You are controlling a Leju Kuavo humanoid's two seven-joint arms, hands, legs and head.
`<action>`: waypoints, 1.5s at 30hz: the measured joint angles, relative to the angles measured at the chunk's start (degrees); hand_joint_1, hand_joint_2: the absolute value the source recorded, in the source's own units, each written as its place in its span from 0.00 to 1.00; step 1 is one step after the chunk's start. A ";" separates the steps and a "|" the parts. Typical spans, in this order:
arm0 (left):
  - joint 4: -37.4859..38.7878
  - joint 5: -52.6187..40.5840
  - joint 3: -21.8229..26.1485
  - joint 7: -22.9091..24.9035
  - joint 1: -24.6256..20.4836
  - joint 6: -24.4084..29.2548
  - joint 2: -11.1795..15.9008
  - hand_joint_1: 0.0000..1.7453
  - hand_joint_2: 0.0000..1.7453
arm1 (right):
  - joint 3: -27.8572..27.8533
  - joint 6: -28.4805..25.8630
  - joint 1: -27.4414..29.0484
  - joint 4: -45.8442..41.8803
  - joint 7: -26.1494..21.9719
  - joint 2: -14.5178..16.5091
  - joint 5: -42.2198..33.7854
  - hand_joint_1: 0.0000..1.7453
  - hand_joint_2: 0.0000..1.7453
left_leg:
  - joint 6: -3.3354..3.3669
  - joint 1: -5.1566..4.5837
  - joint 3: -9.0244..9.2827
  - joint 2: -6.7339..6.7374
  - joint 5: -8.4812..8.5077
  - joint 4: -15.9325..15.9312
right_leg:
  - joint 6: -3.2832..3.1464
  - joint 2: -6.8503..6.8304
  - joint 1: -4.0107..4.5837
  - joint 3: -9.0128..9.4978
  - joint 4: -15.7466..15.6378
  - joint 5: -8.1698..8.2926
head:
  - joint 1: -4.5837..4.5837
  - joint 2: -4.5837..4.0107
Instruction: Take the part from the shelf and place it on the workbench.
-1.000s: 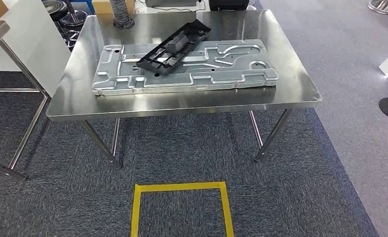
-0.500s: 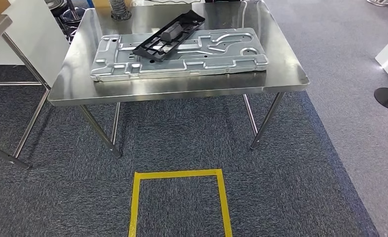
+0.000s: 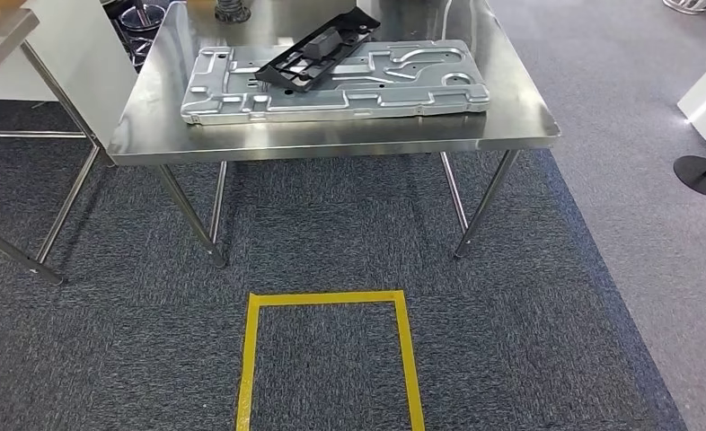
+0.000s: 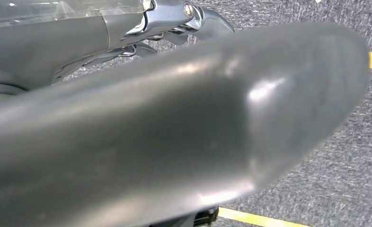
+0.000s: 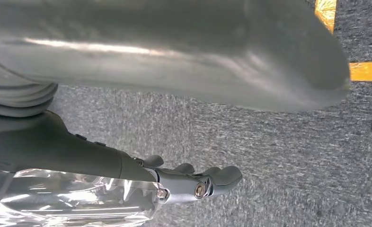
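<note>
No readable writing. Head view: black part (image 3: pixel 318 51) lying on silver panel (image 3: pixel 336 81) on far steel surface (image 3: pixel 511 126); yellow tape square (image 3: pixel 330 359) on near carpet. Wrist views: left hand (image 4: pixel 174 142), right hand (image 5: pixel 193 184), fingers (image 5: pixel 222 177) loosely apart, empty.

A steel workbench (image 3: pixel 331 139) carries a grey stamped metal panel (image 3: pixel 394 90); yellow tape square (image 3: pixel 327 301) marks the carpet (image 3: pixel 547 332).

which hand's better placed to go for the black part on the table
Left, marginally. The black part lies slightly toward the robot's left on the steel table. Left hand and right hand both hang empty over carpet, far from it.
</note>
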 joint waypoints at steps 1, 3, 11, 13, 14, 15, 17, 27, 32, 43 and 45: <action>0.00 -0.02 -0.14 -0.03 -0.02 -0.04 -0.01 0.00 0.00 | 0.00 0.03 -0.08 0.01 -0.07 0.02 0.01 0.00 0.00 | -0.32 -0.06 -0.29 0.01 0.39 0.15 | -0.35 0.03 0.16 1.18 -2.21 -0.41 | -0.02 0.00; 0.00 -0.04 -0.32 -0.11 -0.04 -0.10 0.01 0.00 0.00 | -0.01 0.13 -0.12 0.04 -0.17 0.10 0.02 0.00 0.00 | -1.00 -0.04 -0.61 0.02 1.04 0.18 | -1.22 -0.03 0.27 0.97 -3.09 -0.28 | -0.02 -0.01; 0.00 0.13 -0.45 -0.11 0.10 0.67 0.02 0.00 0.00 | 0.00 1.28 -0.20 0.17 -0.79 0.30 0.12 0.00 0.00 | -2.18 0.35 -4.48 -0.27 -8.34 17.15 | -3.11 -0.37 0.60 -3.39 -2.86 3.19 | -0.33 -0.01; 0.00 0.26 -0.45 0.44 0.05 1.07 0.07 0.00 0.00 | -0.01 2.51 -0.22 0.27 -1.21 0.34 0.00 0.00 0.00 | -1.76 0.33 0.68 -0.28 -5.36 10.47 | -2.85 -0.32 0.65 -4.47 -2.26 3.71 | -0.34 -0.01; 0.00 0.36 -0.45 0.76 -0.02 1.24 0.11 0.00 0.00 | -0.02 3.67 -0.24 0.34 -1.42 0.35 -0.19 0.00 0.00 | -1.51 0.24 3.68 -0.29 -4.87 5.93 | -2.66 -0.32 0.74 -4.90 -1.91 3.87 | -0.34 -0.01; 0.00 0.46 -0.45 1.09 -0.11 1.35 0.15 0.00 0.00 | -0.04 5.15 -0.26 0.40 -1.61 0.36 -0.44 0.00 0.00 | -1.26 0.13 5.96 -0.29 -4.97 2.23 | -2.39 -0.34 0.83 -5.22 -1.62 4.05 | -0.33 -0.01; 0.00 0.57 -0.45 1.61 -0.23 1.49 0.24 0.00 0.00 | -0.14 8.43 -0.35 0.48 -1.81 0.36 -1.01 0.00 0.00 | -0.83 -0.12 7.40 -0.29 -5.77 -0.93 | -1.70 -0.43 0.94 -5.64 -1.34 4.53 | -0.29 -0.01; 0.00 0.59 -0.38 3.14 -0.02 1.30 0.44 0.00 0.75 | -1.72 17.17 -0.34 0.76 0.22 0.31 -3.07 0.00 0.00 | 0.96 0.12 4.49 -0.06 -3.37 -1.18 | 0.27 -0.13 0.11 -9.97 12.73 -2.95 | 0.07 -0.01; 0.00 0.59 -0.38 3.08 -0.31 0.85 0.44 0.00 1.00 | -2.54 18.44 -0.53 0.76 2.77 0.14 -3.44 0.00 1.00 | -0.15 -0.25 3.91 -0.06 -3.12 -0.55 | -1.11 -0.16 0.59 -2.04 -1.98 1.58 | 0.01 0.00; 0.00 0.59 -0.41 2.82 -0.43 0.58 0.55 0.00 1.00 | -3.34 18.83 -0.51 0.74 4.34 0.03 -3.92 0.00 0.75 | -0.75 0.02 3.44 -0.06 -2.49 -0.71 | -1.98 -0.14 0.89 -2.75 -1.84 2.21 | -0.09 -0.01; 0.00 0.59 -0.39 2.80 -0.42 0.58 0.55 0.00 1.00 | -3.54 19.20 -0.51 0.74 4.23 0.03 -4.29 0.00 1.00 | -0.84 0.03 3.39 -0.06 -2.44 -0.71 | -2.01 -0.14 0.90 -2.82 -1.78 2.22 | -0.09 -0.01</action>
